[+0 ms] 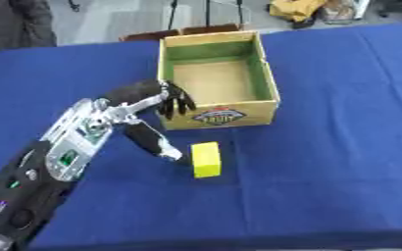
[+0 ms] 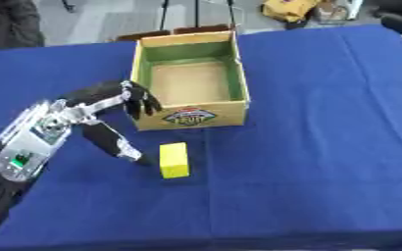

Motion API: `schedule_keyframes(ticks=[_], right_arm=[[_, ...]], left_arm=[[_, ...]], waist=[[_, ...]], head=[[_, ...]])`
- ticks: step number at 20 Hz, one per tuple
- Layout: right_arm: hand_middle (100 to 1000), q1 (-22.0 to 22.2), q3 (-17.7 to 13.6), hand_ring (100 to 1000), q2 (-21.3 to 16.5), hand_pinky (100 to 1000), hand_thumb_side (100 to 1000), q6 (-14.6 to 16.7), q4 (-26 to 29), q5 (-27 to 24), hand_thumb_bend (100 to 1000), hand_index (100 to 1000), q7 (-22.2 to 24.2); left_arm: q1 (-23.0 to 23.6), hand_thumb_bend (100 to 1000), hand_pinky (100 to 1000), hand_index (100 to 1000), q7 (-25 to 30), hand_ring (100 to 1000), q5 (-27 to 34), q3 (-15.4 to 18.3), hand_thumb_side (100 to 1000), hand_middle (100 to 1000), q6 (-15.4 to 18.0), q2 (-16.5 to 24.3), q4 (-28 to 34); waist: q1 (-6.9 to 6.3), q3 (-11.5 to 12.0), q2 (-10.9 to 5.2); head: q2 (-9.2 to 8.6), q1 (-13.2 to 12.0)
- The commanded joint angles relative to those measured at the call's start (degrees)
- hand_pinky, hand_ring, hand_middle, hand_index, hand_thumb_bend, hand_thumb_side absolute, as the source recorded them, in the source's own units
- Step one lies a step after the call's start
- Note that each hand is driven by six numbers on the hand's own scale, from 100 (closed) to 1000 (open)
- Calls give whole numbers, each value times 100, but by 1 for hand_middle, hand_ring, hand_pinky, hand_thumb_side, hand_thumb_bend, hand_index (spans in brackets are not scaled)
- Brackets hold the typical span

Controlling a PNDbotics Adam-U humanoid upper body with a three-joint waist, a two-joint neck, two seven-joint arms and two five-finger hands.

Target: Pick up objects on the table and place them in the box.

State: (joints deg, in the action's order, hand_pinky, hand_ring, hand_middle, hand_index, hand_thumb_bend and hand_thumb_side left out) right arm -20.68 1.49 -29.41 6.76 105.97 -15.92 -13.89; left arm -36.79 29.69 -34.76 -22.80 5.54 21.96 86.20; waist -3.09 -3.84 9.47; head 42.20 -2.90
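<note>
- Your left hand [image 1: 157,110] hangs over the table's left half, fingers [image 1: 177,102] drooping in a loose spread by the box's near-left corner and the thumb [image 1: 158,144] reaching down towards the block; it holds nothing, and nothing sits between thumb and fingers.
- That wide span reads to me as a hand shaped for a grasp not yet made, with the thumb tip just beside the block's left face; whether it touches I cannot tell.
- Lying flat on the blue table [image 1: 324,162], the yellow block [image 1: 206,159] sits a little left of the middle, nearer the near edge than the far one, just in front of the box's near wall and apart from it.
- It looks nearly a cube, set almost square to the table's near edge, so one face points at the box and the other at you; the other side faces look left and right.
- With that lie, I judge a pinch across the left and right sides suits the hand as it comes in from the left.
- Beyond the block, the box [image 1: 221,116] stands open-topped towards the far edge, label facing you, floor bare, so the task looks barely begun.
- Your right hand shows only in part, at the right edge of the right eye view.
</note>
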Motion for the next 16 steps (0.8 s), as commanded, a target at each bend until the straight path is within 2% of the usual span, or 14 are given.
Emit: schedule_keyframes(ticks=[1,16], right_arm=[[803,-90,-17,787,-70,802,999,5,43,-25,100,918,20],[803,-97,-1,788,-53,802,1000,2,48,-42,100,919,50]], left_arm=[[-112,850,540,758,47,509,-183,-25,526,564,97,-43,-71],[-234,838,532,756,117,506,-567,-170,506,561,302,-423,-607]], waist=[[29,-4,-104],[46,-31,-92]], head=[[-39,-11],[-39,-72]])
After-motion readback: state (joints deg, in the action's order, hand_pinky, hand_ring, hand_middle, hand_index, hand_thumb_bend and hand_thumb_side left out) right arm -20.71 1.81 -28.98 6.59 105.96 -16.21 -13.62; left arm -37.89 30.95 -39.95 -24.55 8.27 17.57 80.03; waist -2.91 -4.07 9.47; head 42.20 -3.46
